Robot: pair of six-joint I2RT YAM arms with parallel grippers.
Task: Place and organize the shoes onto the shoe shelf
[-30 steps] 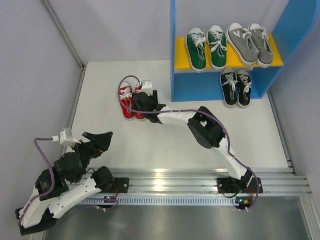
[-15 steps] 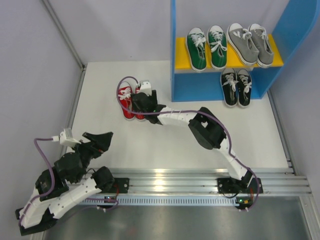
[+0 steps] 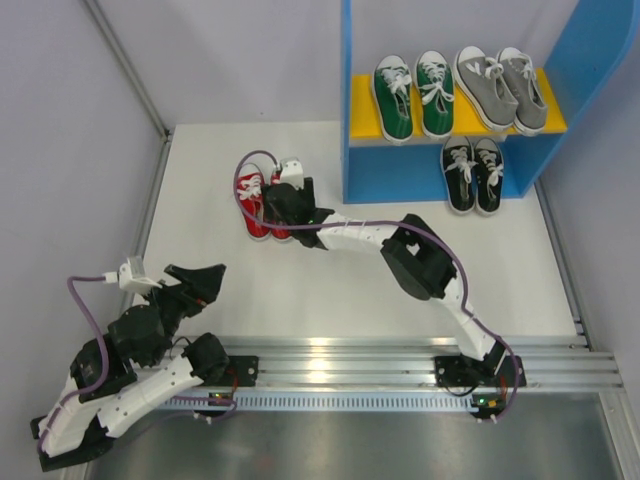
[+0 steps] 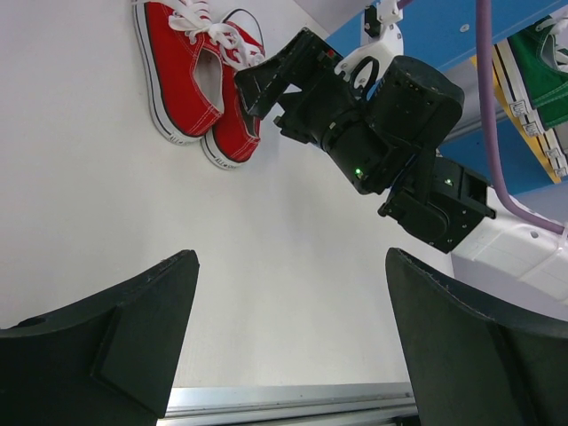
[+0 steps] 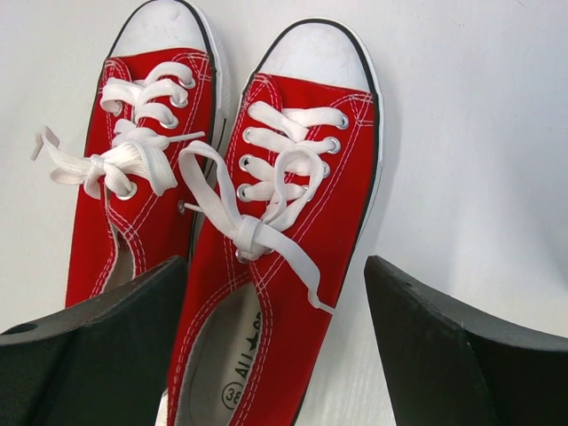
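Right tool spread wide, red shoe centred in gap. Canvas likely light, soft, crushable; grip stiffer rubber sole sides near heel.

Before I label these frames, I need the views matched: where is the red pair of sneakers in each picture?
Top external: red pair left of centre, just left of the blue shelf.
Left wrist: top left corner, heels nearest the camera.
Right wrist: fills the centre, toes upward.
Shared landmark: the right gripper, open at the pair's heels.
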